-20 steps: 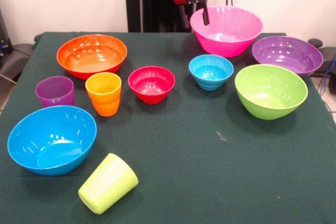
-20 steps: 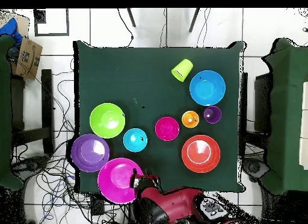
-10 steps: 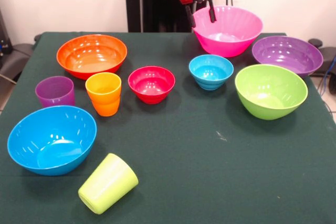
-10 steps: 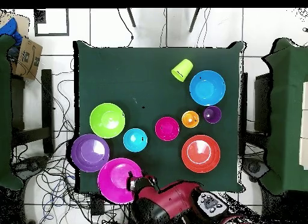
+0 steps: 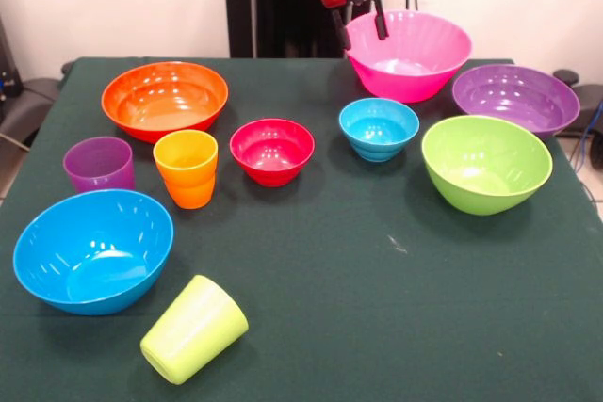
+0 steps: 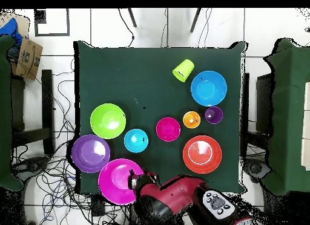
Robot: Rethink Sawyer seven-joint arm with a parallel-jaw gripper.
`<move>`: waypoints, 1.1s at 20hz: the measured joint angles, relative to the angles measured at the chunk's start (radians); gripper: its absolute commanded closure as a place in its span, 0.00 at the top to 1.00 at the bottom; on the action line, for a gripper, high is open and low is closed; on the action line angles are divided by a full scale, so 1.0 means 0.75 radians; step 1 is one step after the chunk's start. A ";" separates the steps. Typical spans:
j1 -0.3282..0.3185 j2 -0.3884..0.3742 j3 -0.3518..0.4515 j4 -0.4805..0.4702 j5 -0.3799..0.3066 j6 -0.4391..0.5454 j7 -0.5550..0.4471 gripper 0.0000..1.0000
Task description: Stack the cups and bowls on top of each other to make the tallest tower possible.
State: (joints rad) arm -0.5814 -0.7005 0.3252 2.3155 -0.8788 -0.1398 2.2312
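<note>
My gripper (image 5: 359, 27) (image 6: 138, 181) is open at the near-left rim of the big pink bowl (image 5: 415, 54) (image 6: 118, 181), one finger inside it and one outside. The other bowls sit apart on the table: orange (image 5: 165, 96), blue (image 5: 92, 249), lime green (image 5: 486, 163), purple (image 5: 515, 98), small red (image 5: 272, 151) and small light blue (image 5: 379, 128). The orange cup (image 5: 186, 168) and purple cup (image 5: 99, 164) stand upright. The lime green cup (image 5: 194, 329) lies on its side. No tower shows; nothing is stacked.
The dark green table (image 5: 377, 280) (image 6: 121, 71) carries everything. In the overhead view a cardboard box (image 6: 27, 58) stands off the table's left side, and cables (image 6: 57, 144) lie on the floor around it.
In the front view the gripper has shifted slightly right, still astride the pink bowl's rim. Cups and bowls have not moved.
</note>
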 measured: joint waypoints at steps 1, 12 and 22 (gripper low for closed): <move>-0.010 -0.005 0.015 0.000 -0.002 0.013 0.000 1.00; -0.151 -0.069 0.183 -0.007 -0.004 0.166 0.000 1.00; -0.126 -0.078 0.203 -0.022 -0.043 0.170 0.000 1.00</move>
State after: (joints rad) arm -0.6759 -0.7589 0.4776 2.2988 -0.9114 -0.0126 2.2312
